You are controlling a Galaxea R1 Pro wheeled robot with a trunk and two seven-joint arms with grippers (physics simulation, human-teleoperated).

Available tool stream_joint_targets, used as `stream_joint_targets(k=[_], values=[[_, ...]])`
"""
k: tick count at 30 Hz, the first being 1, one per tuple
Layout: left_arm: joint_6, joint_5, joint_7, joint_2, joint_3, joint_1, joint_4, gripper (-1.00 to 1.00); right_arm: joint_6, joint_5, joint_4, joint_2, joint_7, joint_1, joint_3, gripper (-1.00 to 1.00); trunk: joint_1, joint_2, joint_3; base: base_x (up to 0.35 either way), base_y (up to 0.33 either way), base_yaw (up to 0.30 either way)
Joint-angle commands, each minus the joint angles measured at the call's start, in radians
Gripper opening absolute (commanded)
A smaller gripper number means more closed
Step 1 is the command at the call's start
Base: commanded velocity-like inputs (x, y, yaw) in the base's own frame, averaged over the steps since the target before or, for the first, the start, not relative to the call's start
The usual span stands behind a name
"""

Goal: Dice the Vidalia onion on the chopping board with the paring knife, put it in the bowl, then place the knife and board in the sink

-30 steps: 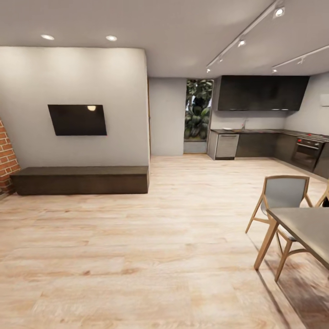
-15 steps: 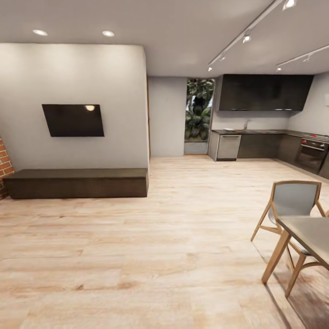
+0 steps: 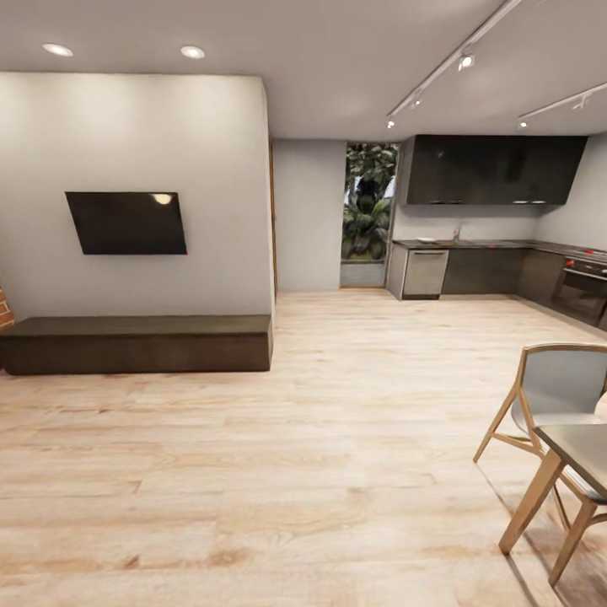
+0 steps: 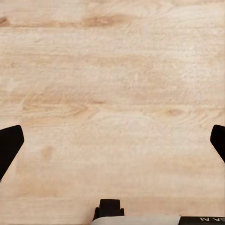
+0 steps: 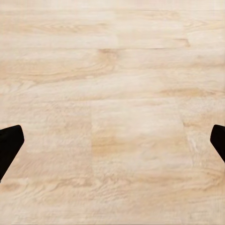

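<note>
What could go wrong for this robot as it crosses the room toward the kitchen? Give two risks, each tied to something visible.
1. The chair and table stand close on the right; a drift that way might clip them.
2. The countertop is far off and small in the head view, so nothing on it can be made out yet. Both wrist views show fingertips spread wide over wooden floor, holding nothing.

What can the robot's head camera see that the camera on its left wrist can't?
The head view takes in the whole room: a dark TV on the wall, a long low bench, a chair beside a table, and the far kitchen with its countertop.

The left wrist view looks straight down past the left gripper, its black fingertips spread wide with nothing between them.

Both show the pale wooden floor.
</note>
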Motion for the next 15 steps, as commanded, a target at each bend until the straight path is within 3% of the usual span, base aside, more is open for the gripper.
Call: stream_joint_targets(k=[1,15], values=[[-0.001,0.003,0.000,0.000,0.000,0.000,-0.001,1.00,-0.003,0.001,0.000,0.000,-0.003,0.000,0.001,1.00,0.001,0.000,-0.001,0.322,0.000,0.000],[-0.001,0.003,0.000,0.000,0.000,0.000,-0.001,1.00,-0.003,0.001,0.000,0.000,-0.003,0.000,0.001,1.00,0.001,0.000,-0.001,0.322,0.000,0.000]])
